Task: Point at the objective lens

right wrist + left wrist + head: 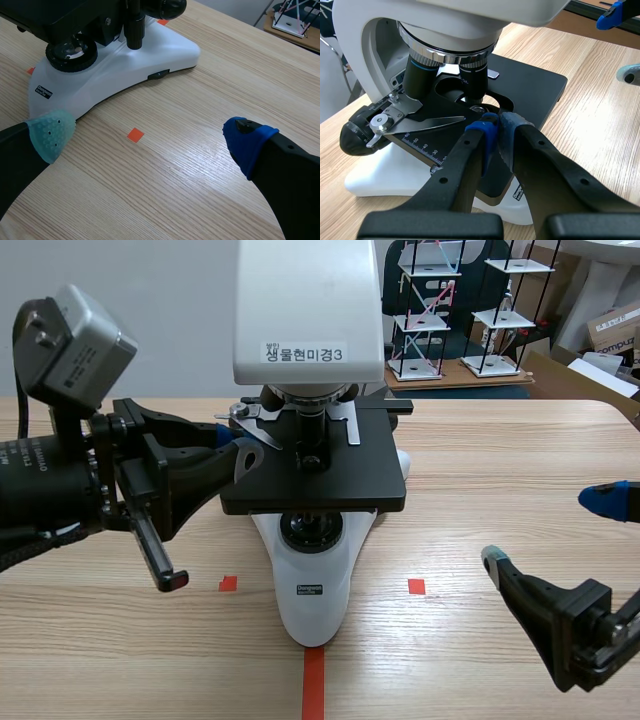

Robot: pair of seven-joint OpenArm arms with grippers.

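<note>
Hovering at the left over the table (480, 490), with the left arm (60, 485) raised level with the black stage (370, 470). Holding the left jaws closed on nothing, with the blue and grey-green pads (489, 129) meeting tip to tip. Aiming those tips at the objective lens (472, 82), hanging under the nosepiece of the white microscope (310, 310) and over the stage opening. Sitting just below and near the lens, above the stage surface; not possible to tell whether touching it. Standing at the table's middle on a white base (315, 600). Resting low at the right with the right arm (570, 630), well apart from the microscope. Holding the right jaws wide open around nothing, with the grey-green pad (50, 132) near the base and the blue pad (247, 142) spread over bare wood.
</note>
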